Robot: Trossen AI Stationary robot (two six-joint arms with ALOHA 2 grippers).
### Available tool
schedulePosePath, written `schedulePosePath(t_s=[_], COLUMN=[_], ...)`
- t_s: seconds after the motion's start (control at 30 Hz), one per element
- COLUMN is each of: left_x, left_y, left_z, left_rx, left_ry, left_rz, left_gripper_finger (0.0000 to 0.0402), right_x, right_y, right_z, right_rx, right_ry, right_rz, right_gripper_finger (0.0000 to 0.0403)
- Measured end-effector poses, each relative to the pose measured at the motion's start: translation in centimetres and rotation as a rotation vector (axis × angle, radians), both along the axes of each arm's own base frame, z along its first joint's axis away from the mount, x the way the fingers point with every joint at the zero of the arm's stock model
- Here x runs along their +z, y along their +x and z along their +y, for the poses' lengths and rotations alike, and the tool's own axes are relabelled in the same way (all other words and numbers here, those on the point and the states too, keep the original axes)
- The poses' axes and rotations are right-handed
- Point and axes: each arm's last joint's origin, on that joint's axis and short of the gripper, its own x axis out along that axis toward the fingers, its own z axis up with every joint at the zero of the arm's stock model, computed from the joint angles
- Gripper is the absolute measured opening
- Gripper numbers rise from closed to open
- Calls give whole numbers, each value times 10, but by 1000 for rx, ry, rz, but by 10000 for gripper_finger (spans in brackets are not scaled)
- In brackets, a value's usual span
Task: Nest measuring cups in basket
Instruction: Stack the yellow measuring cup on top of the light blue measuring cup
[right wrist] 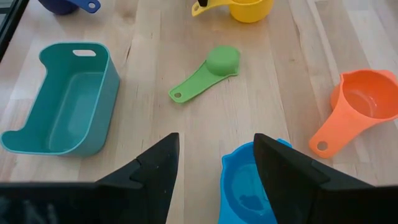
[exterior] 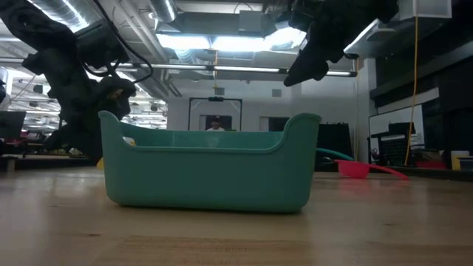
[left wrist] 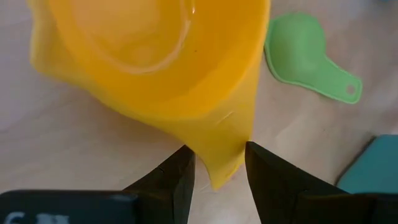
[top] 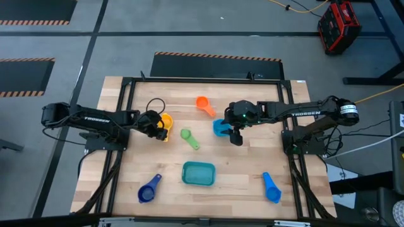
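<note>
The yellow cup (top: 166, 119) is at the table's left-centre, and my left gripper (top: 158, 130) is part open around its handle. My right gripper (top: 235, 137) is open and raised above the table, just near-side of the light blue cup (top: 220, 128). In the right wrist view that cup (right wrist: 249, 183) shows below and between the spread fingers, untouched. The orange cup (top: 203, 104), the green cup (top: 189, 138), the dark blue cup (top: 148, 191) and the blue cup (top: 271, 187) lie on the wood. The teal basket (top: 199, 173) stands near the table's near edge; nothing shows in it. My left gripper has the yellow cup's short handle (left wrist: 222, 163) between its two fingers, near the handle's free end. The fingers (left wrist: 268, 177) come from the table's left side, along the handle. The bowl (left wrist: 149, 56) points away from the gripper and looks tilted; I cannot tell whether it is off the wood.
A dark metal frame (top: 129, 82) borders the wooden table top. Open wood lies between the green cup and the basket. The basket's tall end wall (exterior: 301, 159) fills the low view's middle, with a reddish cup (exterior: 355, 169) lying behind it to the right.
</note>
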Motion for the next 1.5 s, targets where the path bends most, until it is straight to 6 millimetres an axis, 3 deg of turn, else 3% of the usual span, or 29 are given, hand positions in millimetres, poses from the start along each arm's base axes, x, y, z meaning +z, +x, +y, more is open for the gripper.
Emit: schedulePosePath(t_s=[0.3,0.7,0.97,1.27,1.5], left_x=[0,0,3,32,65], left_y=[0,0,4,26,36], left_z=[0,0,1,5,8], left_rx=[-9,-22,-20,-87,-132], left_ry=[-3,7,21,185,472], left_rz=[-2,-2,-50,-430,-747], left_gripper_finger=[113,11,6,4,3], right_x=[0,0,0,2,19], right_y=[0,0,0,2,14], right_z=[0,0,0,0,-1], right_rx=[0,0,-1,-17,-67], right_ry=[0,0,0,15,70], right_rz=[0,0,0,-26,-242], right_gripper_finger=[211,211,211,211,211])
